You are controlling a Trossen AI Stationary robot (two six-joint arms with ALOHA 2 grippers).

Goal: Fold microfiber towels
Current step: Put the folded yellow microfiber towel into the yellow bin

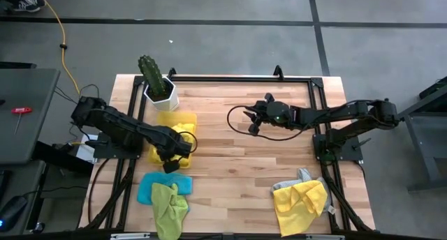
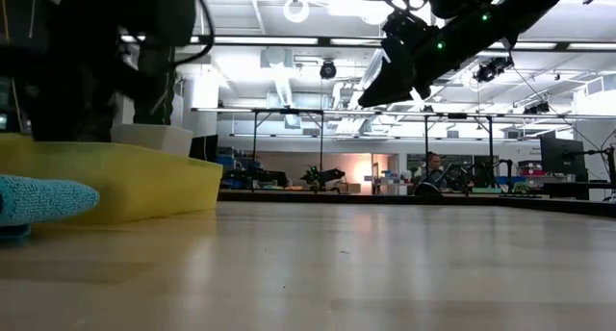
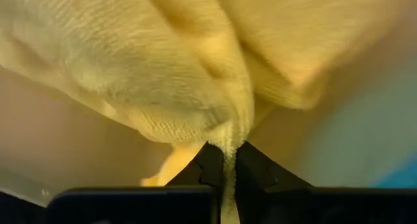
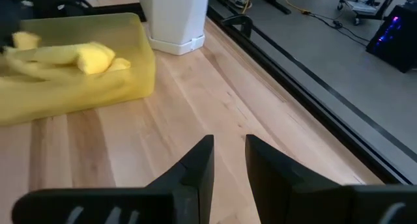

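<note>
A bright yellow microfiber towel (image 4: pixel 65 58) lies bunched in the translucent yellow tray (image 1: pixel 174 121) at the table's left. My left gripper (image 1: pixel 171 166) points down over the tray's near end and is shut on this towel (image 3: pixel 163 68). A light blue towel (image 1: pixel 162 187) lies on the table in front of the tray, with a lime green towel (image 1: pixel 170 208) overlapping its near side. Another yellow towel (image 1: pixel 300 201) lies crumpled on a grey one (image 1: pixel 303 176) at the near right. My right gripper (image 4: pixel 228 160) hovers above the table's middle, slightly open, with nothing between its fingers. My left gripper pinches a bunched fold of the yellow towel (image 3: pixel 229 140) between its two fingertips. It comes from above, pointing down. The rest of the towel spreads in thick folds beyond the fingers, inside the tray. Whether it rests on the tray floor I cannot tell.
A cactus in a white pot (image 1: pixel 159 86) stands just behind the tray. A black frame (image 1: pixel 318 93) runs along the table's far and right edges. Bare wood (image 1: pixel 237 177) lies between the two towel piles.
</note>
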